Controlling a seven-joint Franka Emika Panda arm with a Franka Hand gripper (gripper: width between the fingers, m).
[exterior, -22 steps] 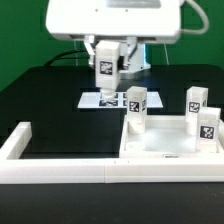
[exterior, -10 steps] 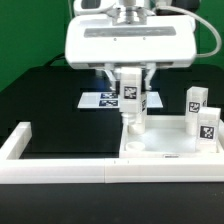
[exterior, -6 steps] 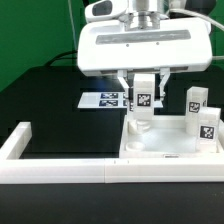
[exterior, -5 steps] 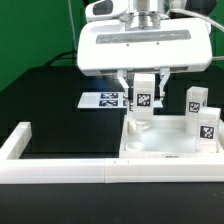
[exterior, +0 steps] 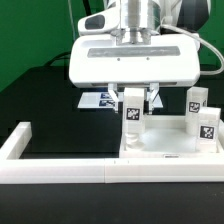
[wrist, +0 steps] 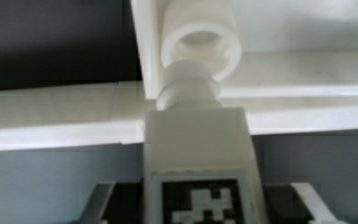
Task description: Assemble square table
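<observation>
The square table top (exterior: pixel 165 150) is a white rimmed tray at the exterior view's right. Two tagged white leg blocks (exterior: pixel 196 100) (exterior: pixel 208 125) stand upright on its right side. My gripper (exterior: pixel 133 100) is shut on a third tagged leg (exterior: pixel 132 114) and holds it upright over the top's near left corner. In the wrist view the held leg (wrist: pixel 197 150) fills the space between my fingers (wrist: pixel 119 200). Its narrow end (wrist: pixel 188 88) points at a round corner socket (wrist: pixel 202 42) and is close to it. Whether they touch is unclear.
The marker board (exterior: pixel 103 98) lies behind the top, partly hidden by my gripper. A long white border rail (exterior: pixel 60 172) runs along the front and turns up at the exterior view's left (exterior: pixel 15 145). The table surface is black.
My gripper carried the leg from above the marker board to the right, over the table top. It then shifted slightly left and came down toward the corner.
</observation>
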